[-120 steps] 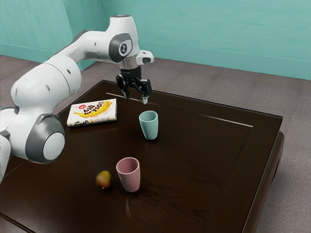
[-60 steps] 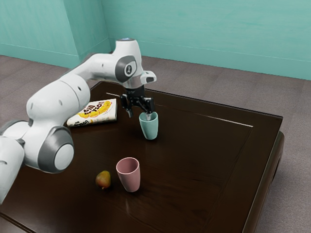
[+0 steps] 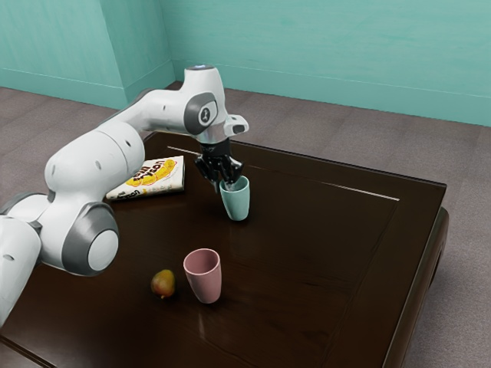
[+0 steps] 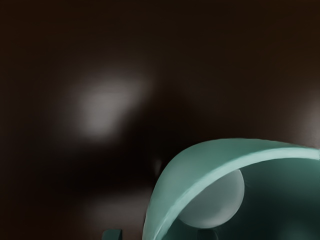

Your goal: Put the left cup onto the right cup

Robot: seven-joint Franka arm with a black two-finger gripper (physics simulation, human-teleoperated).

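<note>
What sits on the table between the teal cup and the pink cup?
Nothing: in the exterior view, only bare dark tabletop runs between the teal cup and the pink cup; the pear lies aside.

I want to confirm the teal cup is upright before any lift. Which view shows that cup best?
The exterior view: the teal cup stands upright on the table, seen nearly whole, with the gripper at its rim. The wrist view gives a curved stretch of its rim and part of its inside.
</note>
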